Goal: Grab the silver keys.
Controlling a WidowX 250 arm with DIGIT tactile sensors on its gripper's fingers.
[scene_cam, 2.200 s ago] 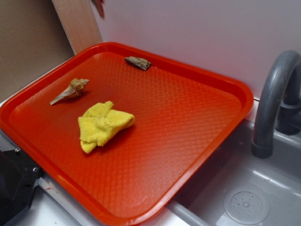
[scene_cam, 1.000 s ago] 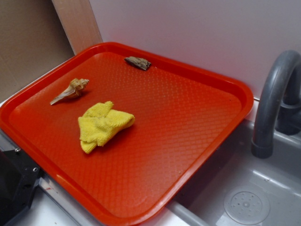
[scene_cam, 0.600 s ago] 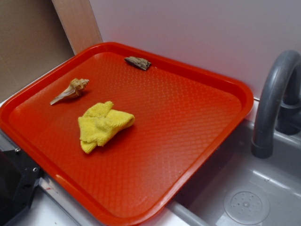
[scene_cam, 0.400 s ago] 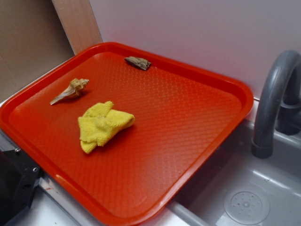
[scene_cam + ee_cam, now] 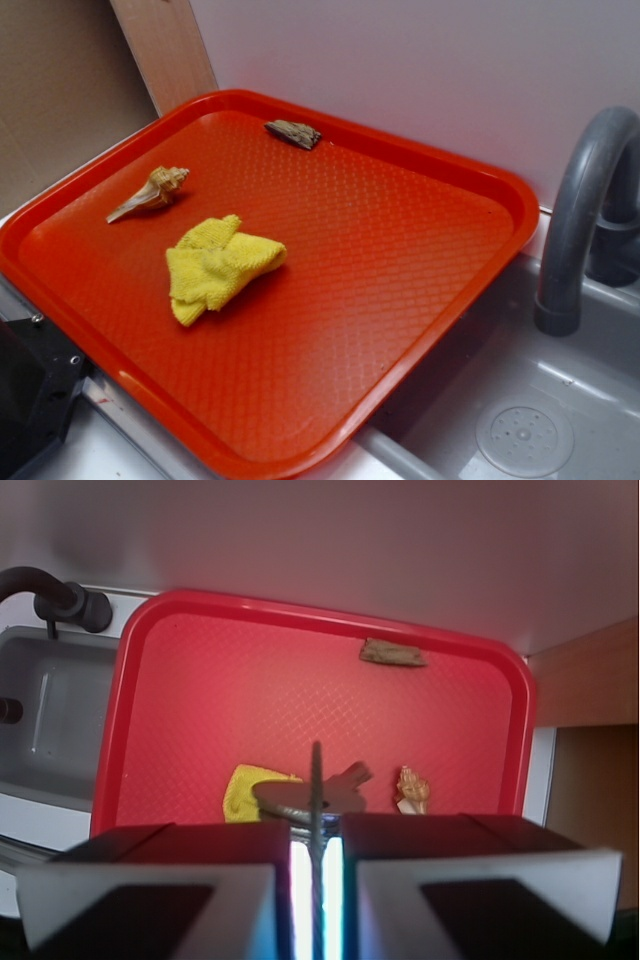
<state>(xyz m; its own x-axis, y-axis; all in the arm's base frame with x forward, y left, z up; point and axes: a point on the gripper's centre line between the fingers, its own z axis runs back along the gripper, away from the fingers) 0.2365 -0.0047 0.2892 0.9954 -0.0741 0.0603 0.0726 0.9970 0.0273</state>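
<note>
White wall backs a textured red plastic tray [image 5: 400, 250] by a grey sink [image 5: 520, 420]. Wrist cam: black pincer [image 5: 316, 865] w/ jaws nearly closed, clamped on the flat silver keys [image 5: 310, 798] on their thin wire ring, held high above tray, so grab looks done. Left on tray: crumpled yellow cloth [image 5: 215, 265], tan spiral seashell [image 5: 150, 192], brown wood scrap [image 5: 293, 132].
</note>
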